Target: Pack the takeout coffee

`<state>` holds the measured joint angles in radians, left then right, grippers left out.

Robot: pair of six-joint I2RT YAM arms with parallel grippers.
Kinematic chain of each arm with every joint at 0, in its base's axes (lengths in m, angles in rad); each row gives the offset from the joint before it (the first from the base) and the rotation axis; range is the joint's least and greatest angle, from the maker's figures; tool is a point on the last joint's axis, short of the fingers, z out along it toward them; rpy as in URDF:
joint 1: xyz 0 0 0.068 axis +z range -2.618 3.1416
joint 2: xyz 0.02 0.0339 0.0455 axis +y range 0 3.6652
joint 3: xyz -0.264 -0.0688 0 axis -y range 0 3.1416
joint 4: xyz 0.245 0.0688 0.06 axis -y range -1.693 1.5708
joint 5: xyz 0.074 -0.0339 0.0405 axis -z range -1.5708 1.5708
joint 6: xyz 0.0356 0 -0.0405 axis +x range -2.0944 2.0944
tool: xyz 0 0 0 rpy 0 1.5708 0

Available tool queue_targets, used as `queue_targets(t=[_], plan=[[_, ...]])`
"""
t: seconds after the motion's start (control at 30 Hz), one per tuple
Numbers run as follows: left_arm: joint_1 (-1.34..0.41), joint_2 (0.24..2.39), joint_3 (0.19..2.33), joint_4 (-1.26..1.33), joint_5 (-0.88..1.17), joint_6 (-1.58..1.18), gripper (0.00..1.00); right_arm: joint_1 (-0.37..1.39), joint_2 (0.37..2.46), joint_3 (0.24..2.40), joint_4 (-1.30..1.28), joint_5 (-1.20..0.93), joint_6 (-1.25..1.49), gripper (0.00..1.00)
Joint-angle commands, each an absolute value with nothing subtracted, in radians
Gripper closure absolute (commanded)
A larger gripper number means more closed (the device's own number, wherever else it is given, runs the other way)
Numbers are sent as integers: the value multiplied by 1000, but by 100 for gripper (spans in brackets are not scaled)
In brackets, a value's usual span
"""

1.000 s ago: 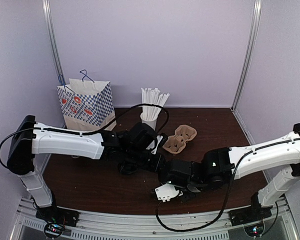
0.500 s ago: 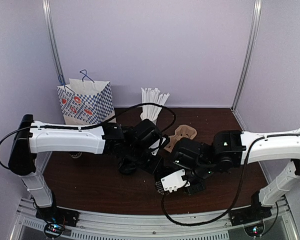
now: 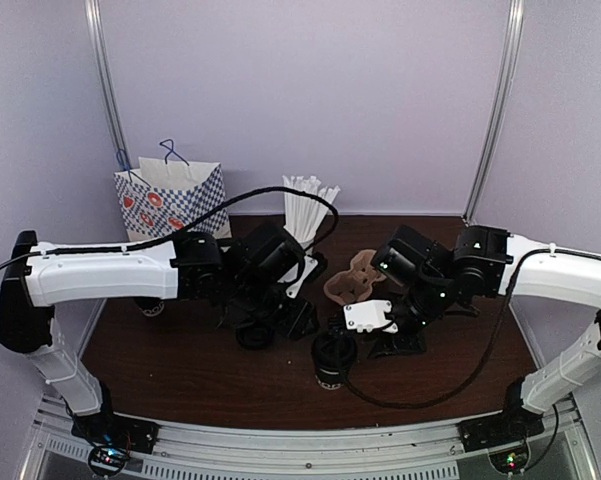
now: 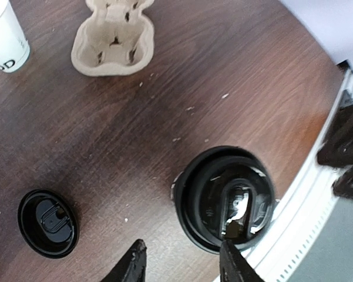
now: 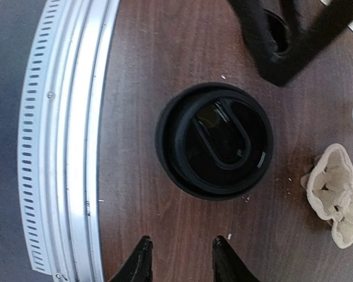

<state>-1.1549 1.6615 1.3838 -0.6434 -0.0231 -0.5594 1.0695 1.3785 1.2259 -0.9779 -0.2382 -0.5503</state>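
Robot lab booth: lilac walls (image 3: 310, 100), aluminium rail (image 3: 280, 440).

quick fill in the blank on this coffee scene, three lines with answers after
1. The takeout coffee stands upright on the table with its black ___ on.
2. The left gripper and the right gripper are both ___, holding nothing.
3. The cardboard carrier is ___, with no cup in either pocket.

Missing words: lid; open; empty
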Motion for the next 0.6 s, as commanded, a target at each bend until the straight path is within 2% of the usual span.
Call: queue_targets(t=[0.0, 0.2, 0.57], plan=[[-1106, 1659, 1344, -526, 95, -560, 55, 1106, 1392, 1256, -1005, -391, -554, 64], [-1071, 1734, 1346, -440, 213, -569, 54, 1232, 1474, 1294, -982, -235, -581, 64], [-1060, 1782, 1282, -392, 275, -597, 57, 1299, 1542, 1283, -897, -47, -587, 64]])
